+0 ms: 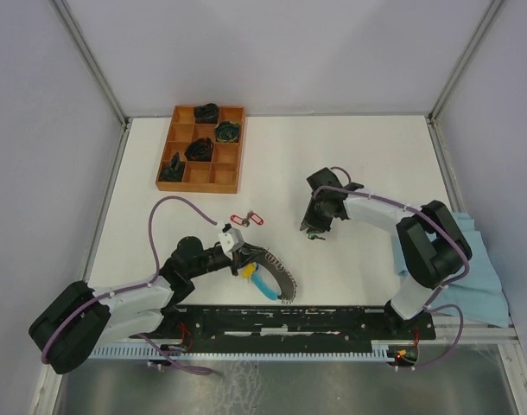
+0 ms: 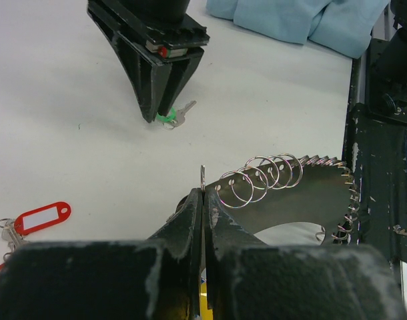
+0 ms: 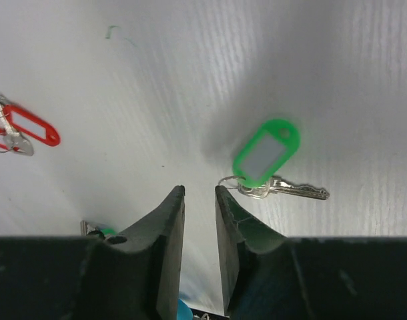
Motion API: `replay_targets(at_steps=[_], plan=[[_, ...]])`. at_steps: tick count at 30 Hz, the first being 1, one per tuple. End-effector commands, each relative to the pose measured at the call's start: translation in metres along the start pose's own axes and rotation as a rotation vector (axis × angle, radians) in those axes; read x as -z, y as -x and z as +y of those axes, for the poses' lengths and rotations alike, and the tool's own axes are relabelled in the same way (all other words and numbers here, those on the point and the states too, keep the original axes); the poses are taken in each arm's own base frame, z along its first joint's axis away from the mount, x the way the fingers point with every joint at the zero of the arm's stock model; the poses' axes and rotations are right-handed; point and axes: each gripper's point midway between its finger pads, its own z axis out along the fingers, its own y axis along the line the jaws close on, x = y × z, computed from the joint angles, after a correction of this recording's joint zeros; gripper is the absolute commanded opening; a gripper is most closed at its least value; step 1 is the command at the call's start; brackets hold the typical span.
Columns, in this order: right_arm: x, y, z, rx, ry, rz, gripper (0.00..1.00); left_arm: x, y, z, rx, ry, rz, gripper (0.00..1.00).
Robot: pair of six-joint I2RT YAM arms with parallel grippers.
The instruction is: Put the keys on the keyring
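My left gripper [image 2: 205, 193] is shut on a thin silver ring of the keyring [image 2: 260, 179], whose coiled loops fan out to the right of the fingertips. From above, the keyring [image 1: 279, 277] curves down from that gripper [image 1: 243, 251], with its light-blue sleeve [image 1: 263, 284] beside it. A key with a green tag [image 3: 267, 151] lies flat on the table, just right of my right gripper [image 3: 199, 190], which is open with nothing between its fingers. A key with a red tag [image 3: 30, 125] lies further left, also seen from above [image 1: 248, 220].
A wooden compartment tray [image 1: 185, 174] with dark objects stands at the back left. A light-blue cloth [image 1: 479, 277] lies at the right edge. A black rail [image 1: 289, 320] runs along the near edge. Purple cables loop over both arms.
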Motion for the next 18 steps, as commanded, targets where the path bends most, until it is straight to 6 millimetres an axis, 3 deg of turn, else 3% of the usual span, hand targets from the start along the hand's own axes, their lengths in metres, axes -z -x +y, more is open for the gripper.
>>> replay_targets(at_steps=[1, 6, 11, 18], plan=[[0.036, 0.025, 0.027, 0.164, 0.07, -0.067, 0.36, -0.004, 0.028, 0.005, -0.073, 0.008, -0.079, 0.03], [0.047, 0.038, 0.021, 0.397, 0.036, -0.058, 0.42, -0.003, 0.029, 0.005, -0.076, 0.01, -0.083, 0.03], [0.03, 0.05, 0.012, 0.526, 0.02, 0.007, 0.35, -0.003, 0.029, 0.005, -0.077, 0.011, -0.083, 0.03], [0.002, 0.062, -0.009, 0.594, -0.033, 0.022, 0.34, -0.003, 0.028, 0.005, -0.079, 0.014, -0.08, 0.03]])
